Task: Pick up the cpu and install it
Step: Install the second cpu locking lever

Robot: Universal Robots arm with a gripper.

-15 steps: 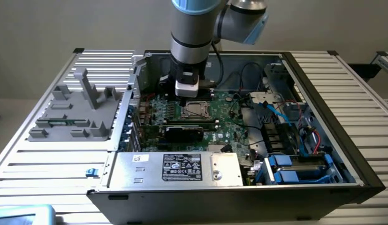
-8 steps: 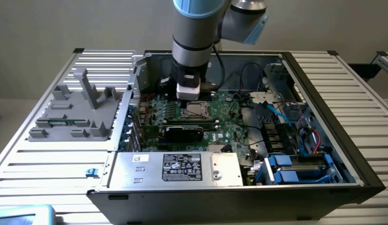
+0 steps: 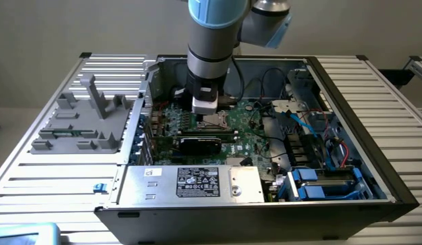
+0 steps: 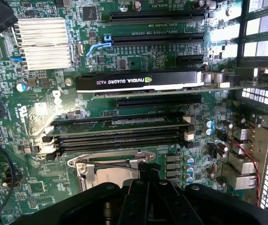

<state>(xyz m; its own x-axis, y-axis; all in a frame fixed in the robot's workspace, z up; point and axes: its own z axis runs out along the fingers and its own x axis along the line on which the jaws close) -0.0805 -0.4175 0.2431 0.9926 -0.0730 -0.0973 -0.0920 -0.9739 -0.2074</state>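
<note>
Wrist view: the cpu cannot be made out for certain; the hand [image 4: 148,180] hangs directly over the silver-framed socket [image 4: 106,169] on the green motherboard [image 4: 35,122], covering part of it. The hand is closed; whether it is gripping the chip cannot be told. Just beyond the hand lie black memory slots [image 4: 119,133], then a black graphics card [image 4: 141,80]. In the exterior view, the hand [image 3: 204,107] reaches down inside the open computer case [image 3: 347,92] on the slatted tabletop [image 3: 391,117], well apart from a grey fixture [image 3: 84,122].
</note>
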